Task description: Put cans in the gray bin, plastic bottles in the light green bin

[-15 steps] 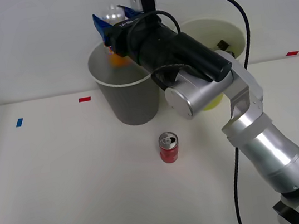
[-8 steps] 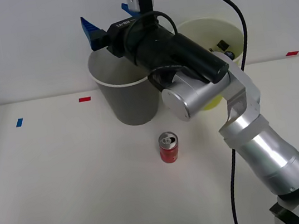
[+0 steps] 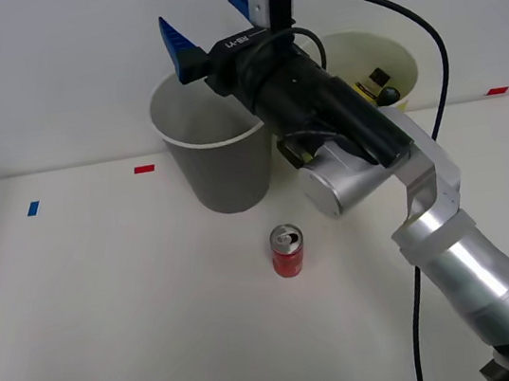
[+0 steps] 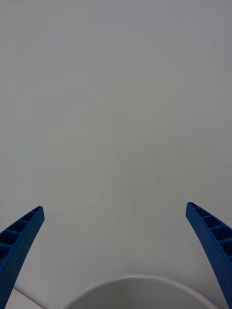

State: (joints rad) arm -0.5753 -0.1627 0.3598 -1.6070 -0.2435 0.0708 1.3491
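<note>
- above the gray bin, the right gripper is hanging with its blue ribbed fingers spread wide and holding nothing.
- from the wrist view, the two fingers are sitting far apart at the corners, facing a plain pale wall, with the curved white rim of the gray bin showing between them.
- the gray bin is standing upright at the far side of the white table, its white rim open to the top; what is lying inside it cannot be told.
- just beside it, on the robot's right, the light green bin is standing upright, partly hidden by the black forearm of the right arm.
- inside the light green bin, a bottle with a black cap and a yellow label is lying against the pale wall.
- the red can with a silver top is standing upright on the table, in front of the gray bin and apart from it, nearer the robot.
- small red and blue tape marks are lying on the table surface.
</note>
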